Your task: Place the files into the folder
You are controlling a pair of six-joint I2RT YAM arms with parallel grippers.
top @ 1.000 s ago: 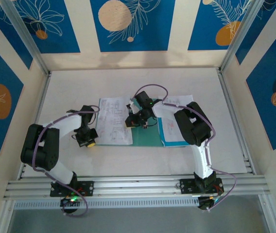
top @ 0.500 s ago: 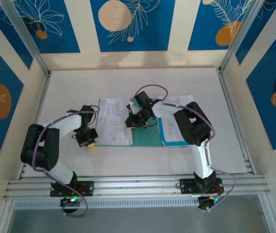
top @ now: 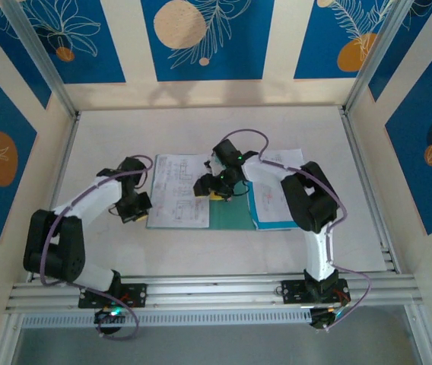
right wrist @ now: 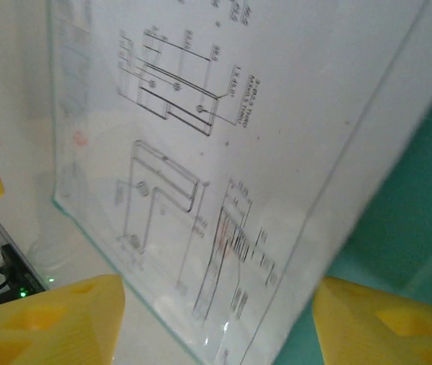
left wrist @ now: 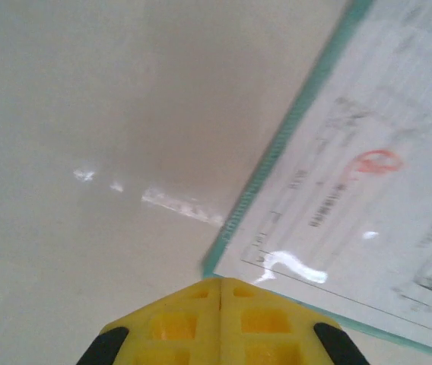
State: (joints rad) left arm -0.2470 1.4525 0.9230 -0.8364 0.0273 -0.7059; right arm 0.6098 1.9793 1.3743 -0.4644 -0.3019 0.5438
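Looks roughly halfway to me. The files (top: 178, 190) lie on the left leaf of the open folder (top: 233, 215) mid-frame, with more sheets (top: 278, 190) to its right. The right gripper (top: 216, 190) hovers over the middle, jaws apart. The left gripper (top: 135, 212) is pinched together and empty by the folder's lower-left corner.

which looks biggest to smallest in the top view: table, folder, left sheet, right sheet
1. table
2. folder
3. left sheet and right sheet look alike; the right one is partly covered, so no ranking

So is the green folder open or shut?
Open: the flat teal-green card folder lies spread, its bare inside showing beside a white printed sheet.
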